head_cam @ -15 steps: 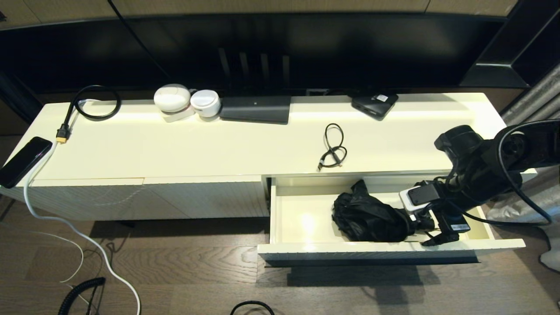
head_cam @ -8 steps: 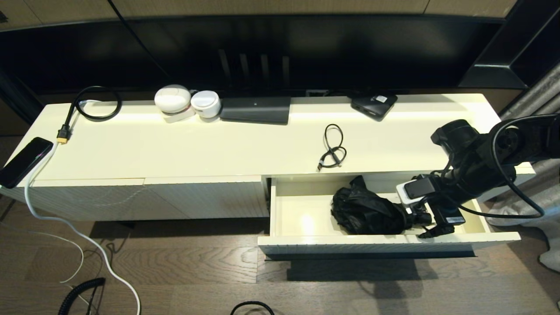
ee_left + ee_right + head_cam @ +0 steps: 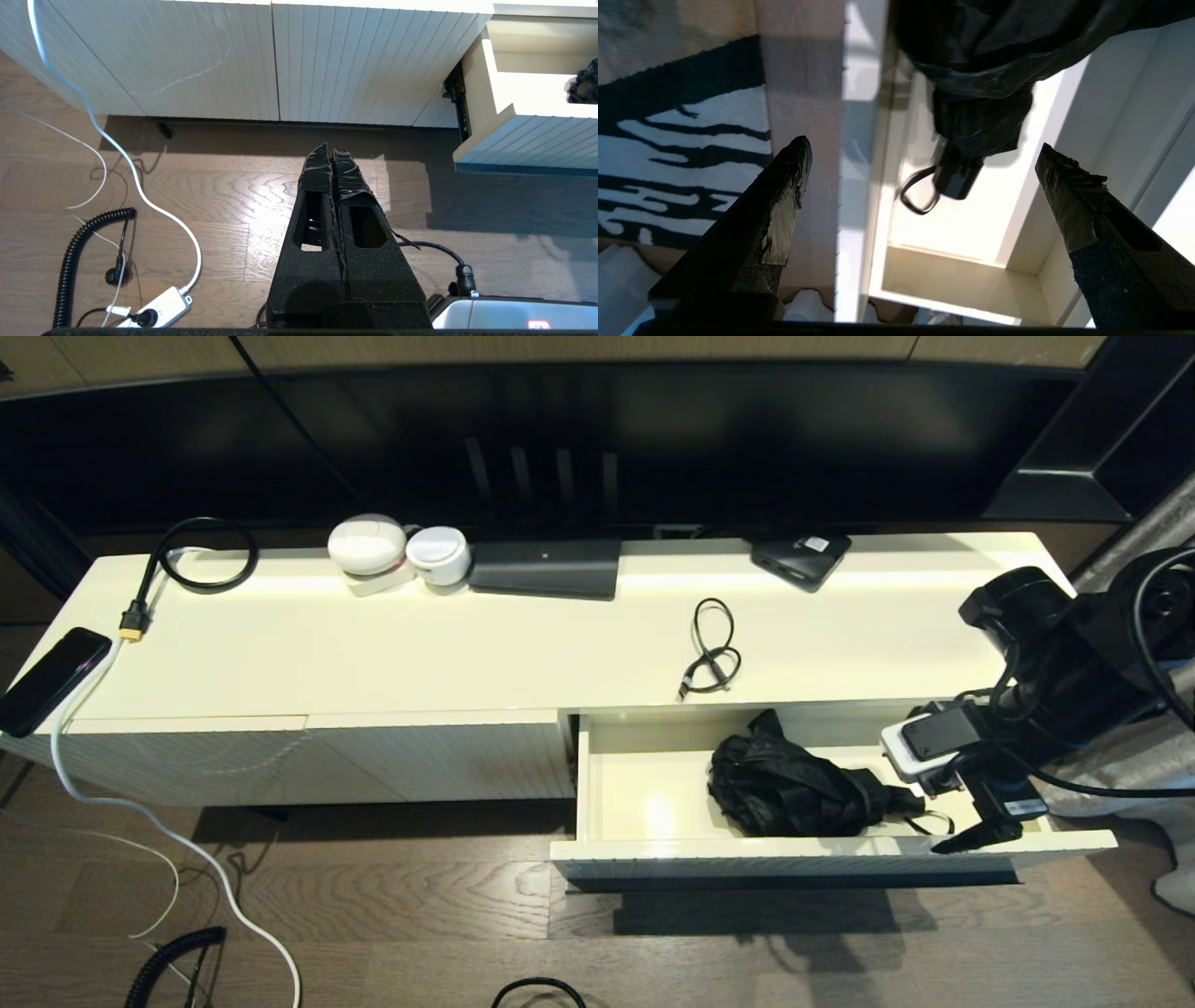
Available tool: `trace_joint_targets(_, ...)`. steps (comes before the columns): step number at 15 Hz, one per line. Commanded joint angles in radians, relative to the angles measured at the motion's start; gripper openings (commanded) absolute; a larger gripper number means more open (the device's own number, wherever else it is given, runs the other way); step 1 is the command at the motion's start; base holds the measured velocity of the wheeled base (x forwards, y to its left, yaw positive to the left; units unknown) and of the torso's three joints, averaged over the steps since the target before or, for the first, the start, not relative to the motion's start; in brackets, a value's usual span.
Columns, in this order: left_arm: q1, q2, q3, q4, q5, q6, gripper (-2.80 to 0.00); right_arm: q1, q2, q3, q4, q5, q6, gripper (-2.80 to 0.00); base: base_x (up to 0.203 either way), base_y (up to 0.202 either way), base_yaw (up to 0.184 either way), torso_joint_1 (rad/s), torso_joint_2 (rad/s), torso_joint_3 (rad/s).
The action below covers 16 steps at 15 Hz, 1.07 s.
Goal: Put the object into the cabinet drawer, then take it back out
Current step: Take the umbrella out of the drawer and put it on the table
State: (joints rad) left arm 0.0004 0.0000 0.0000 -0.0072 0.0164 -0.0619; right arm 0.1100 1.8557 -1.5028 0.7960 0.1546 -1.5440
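Note:
The cabinet drawer [image 3: 644,798] stands pulled out at the right of the cream cabinet, ribbed front towards me. A black folded umbrella [image 3: 794,793] lies inside it, its handle and wrist strap [image 3: 929,821] pointing right. My right gripper [image 3: 938,817] hangs open over the drawer's right end, just past the handle, touching nothing. In the right wrist view the umbrella [image 3: 971,70] and its handle [image 3: 955,179] lie ahead of the spread gripper [image 3: 924,144]. My left gripper [image 3: 332,151] is shut on nothing, parked above the wooden floor left of the drawer [image 3: 528,140].
On the cabinet top lie a small coiled black cable [image 3: 711,649], a phone [image 3: 51,679] at the left edge, two white round devices [image 3: 369,546], a dark flat box [image 3: 546,569] and a black device [image 3: 800,558]. White and black cables [image 3: 140,821] trail over the floor.
My right gripper has moved up, away from the umbrella's handle end. The umbrella now lies free in the drawer with its handle and strap uncovered.

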Motion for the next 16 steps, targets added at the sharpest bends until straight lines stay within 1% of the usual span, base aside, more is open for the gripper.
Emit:
trace_joint_targets(1, 0.0, 0.0, 0.0, 0.0, 0.0, -0.001, -2.8, 0.0, -0.038, -0.014, 0.027, 0.0, -0.019, 0.0, 0.0, 0.0, 0.0, 0.0, 0.0, 0.0)
trace_joint_targets(4, 0.001, 0.0, 0.0, 0.0, 0.0, -0.001, -2.8, -0.003, 0.018, -0.06, 0.023, -0.001, -0.014, 0.0, 0.0, 0.0, 0.0, 0.0, 0.0, 0.0)
trace_joint_targets(7, 0.001, 0.0, 0.0, 0.0, 0.0, -0.001, -2.8, -0.004, 0.103, -0.111, -0.025, -0.007, 0.005, 0.0, 0.0, 0.0, 0.0, 0.0, 0.0, 0.0)
trace_joint_targets(11, 0.0, 0.0, 0.0, -0.001, 0.0, -0.001, -2.8, -0.009, 0.188, -0.183, -0.04, -0.016, 0.02, 0.0, 0.0, 0.0, 0.0, 0.0, 0.0, 0.0)
trace_joint_targets(15, 0.0, 0.0, 0.0, 0.0, 0.0, -0.001, -2.8, -0.01, 0.206, -0.186, -0.043, -0.015, 0.027, 0.0, 0.0, 0.0, 0.0, 0.0, 0.0, 0.0)
trace_joint_targets(16, 0.001, 0.0, 0.0, 0.0, 0.0, -0.001, -2.8, -0.01, 0.216, -0.182, -0.062, -0.016, 0.029, 0.0, 0.0, 0.0, 0.0, 0.0, 0.0, 0.0)
